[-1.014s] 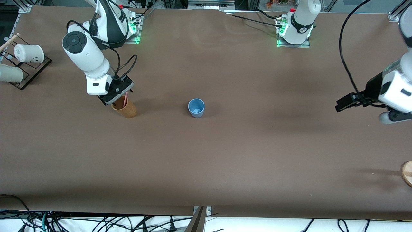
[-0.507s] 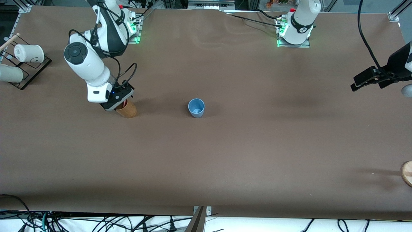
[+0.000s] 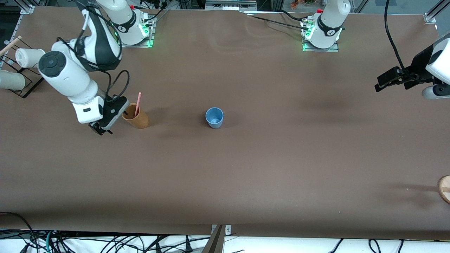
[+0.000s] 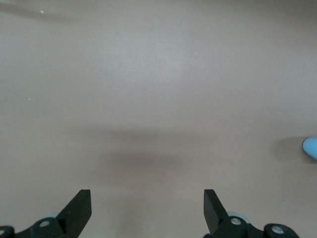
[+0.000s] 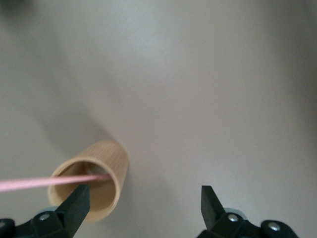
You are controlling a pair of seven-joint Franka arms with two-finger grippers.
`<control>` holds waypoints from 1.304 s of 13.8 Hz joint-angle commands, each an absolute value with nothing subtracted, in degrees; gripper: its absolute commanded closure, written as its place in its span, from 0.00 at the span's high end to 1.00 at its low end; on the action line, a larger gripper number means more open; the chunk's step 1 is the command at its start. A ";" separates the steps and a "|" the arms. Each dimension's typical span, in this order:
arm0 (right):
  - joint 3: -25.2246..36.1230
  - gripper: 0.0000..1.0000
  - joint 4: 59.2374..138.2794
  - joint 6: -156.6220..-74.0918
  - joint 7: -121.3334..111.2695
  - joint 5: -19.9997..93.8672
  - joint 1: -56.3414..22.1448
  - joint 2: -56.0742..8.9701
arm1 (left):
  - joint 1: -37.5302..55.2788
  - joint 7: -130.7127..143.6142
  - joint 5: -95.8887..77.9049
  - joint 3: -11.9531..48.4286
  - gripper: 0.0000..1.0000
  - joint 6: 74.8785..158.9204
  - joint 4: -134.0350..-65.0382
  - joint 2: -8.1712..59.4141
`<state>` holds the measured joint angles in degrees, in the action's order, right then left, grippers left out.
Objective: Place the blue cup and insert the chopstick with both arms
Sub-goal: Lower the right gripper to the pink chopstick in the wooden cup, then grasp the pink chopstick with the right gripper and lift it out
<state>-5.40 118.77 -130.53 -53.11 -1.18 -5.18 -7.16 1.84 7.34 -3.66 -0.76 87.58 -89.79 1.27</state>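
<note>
- Right gripper (image 3: 102,129) hangs over the table just beside the tan cup (image 3: 136,116), toward the right arm's end, with its fingers (image 5: 74,206) spread wide and nothing between them
- Pink chopstick (image 3: 138,104) stands in the tan cup, leaning on the rim and sticking out above it; the right wrist view shows it (image 5: 49,182) crossing the cup's mouth (image 5: 94,183)
- Blue cup (image 3: 214,117) stands upright and alone near the middle of the table (image 3: 267,154), well apart from the tan cup and from both grippers
- Left gripper (image 3: 386,80) is up over the left arm's end of the table, fingers (image 4: 79,208) apart and empty; only an edge of the blue cup (image 4: 311,147) shows in its wrist view
</note>
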 commanded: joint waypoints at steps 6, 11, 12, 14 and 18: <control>-7.65 1.00 132.80 -127.70 -58.80 1.23 -5.01 4.48 | 1.58 5.10 -4.22 -0.62 1.00 88.68 -88.95 2.64; -10.90 0.99 134.56 -137.44 -58.80 1.06 -5.18 0.10 | 1.32 4.83 -4.22 -0.70 1.00 88.68 -87.01 3.87; -11.07 0.99 134.56 -138.68 -58.89 0.97 -5.27 -0.70 | 1.06 4.75 -4.31 -0.70 1.00 88.68 -87.01 3.95; -11.69 0.95 134.56 -140.27 -58.89 0.88 -5.27 -1.67 | 0.88 4.66 -4.39 -0.79 1.00 88.68 -87.01 3.96; -11.78 0.50 134.47 -141.94 -58.89 0.44 -5.45 -2.99 | 1.23 4.83 -4.39 -0.79 1.00 88.68 -86.92 3.96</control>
